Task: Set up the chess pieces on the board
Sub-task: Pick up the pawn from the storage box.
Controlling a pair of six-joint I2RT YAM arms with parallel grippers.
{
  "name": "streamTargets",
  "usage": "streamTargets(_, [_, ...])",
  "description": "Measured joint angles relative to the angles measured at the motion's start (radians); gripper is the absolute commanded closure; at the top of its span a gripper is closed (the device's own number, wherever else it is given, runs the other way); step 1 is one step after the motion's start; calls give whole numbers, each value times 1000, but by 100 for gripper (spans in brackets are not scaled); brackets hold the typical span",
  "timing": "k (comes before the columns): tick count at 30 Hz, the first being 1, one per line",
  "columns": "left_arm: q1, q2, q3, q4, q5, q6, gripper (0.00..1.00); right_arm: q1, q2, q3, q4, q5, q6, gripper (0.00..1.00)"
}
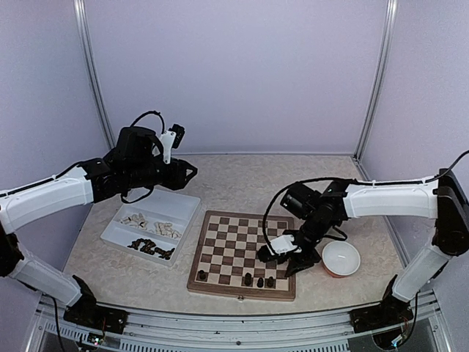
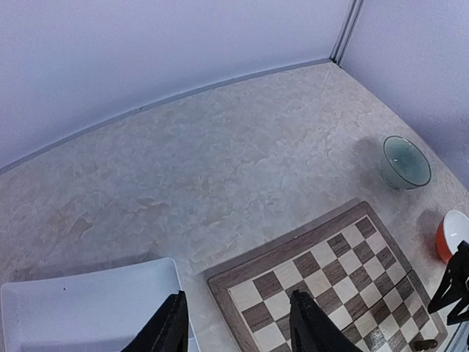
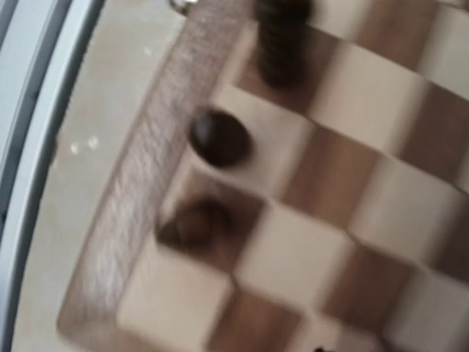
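Your board [image 1: 231, 242] lies mid-table, clasp edge toward the arm bases. The white tray [image 1: 183, 205] just left of it holds cream and dark pcs [image 1: 152, 248]. L gripper [image 2: 238, 308] hangs over the tray's far corner, jaws apart, nothing btwn. R gripper [image 1: 281, 257] is low over the board's near-right corner, its jaws part open. Four dark chess pieces [image 1: 248, 279] stand on the near row.

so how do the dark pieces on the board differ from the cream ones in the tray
Colour: the dark pieces are brown-black, the cream pieces pale. Place: the dark ones sit along the near row of the board; the cream ones are in the white tray. Pose: the dark ones look upright and spaced apart, the cream ones lie jumbled. Both are tiny chessmen.
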Motion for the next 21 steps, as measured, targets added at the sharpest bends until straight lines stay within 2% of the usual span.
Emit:
streamTargets(3, [-39, 11, 27, -98, -82, -85, 53, -60, -90, 8, -49, 3, -14, 51])
streamTargets(6, [-33, 4, 24, -229, -151, -210, 53, -149, -162, 56, -82, 1, -21, 44])
streamTargets(8, [-18, -12, 3, -323, -177, -308, 54, -223, -201, 99, -60, 0, -5, 28])
streamTargets(10, [-4, -35, -32, -417, -193, -399, 54, -296, -233, 124, 10, 0, 53, 3])
streamTargets(11, [1, -44, -49, -455, -197, -434, 55, -332, -242, 134, 49, -5, 85, 1])
streamTargets(17, [69, -47, -145, -612, -168, -538, 60, -476, -221, 165, 145, -114, 198, 2])
streamTargets(21, [149, -8, -170, -674, -152, -544, 61, -486, -216, 165, 147, -199, 203, 23])
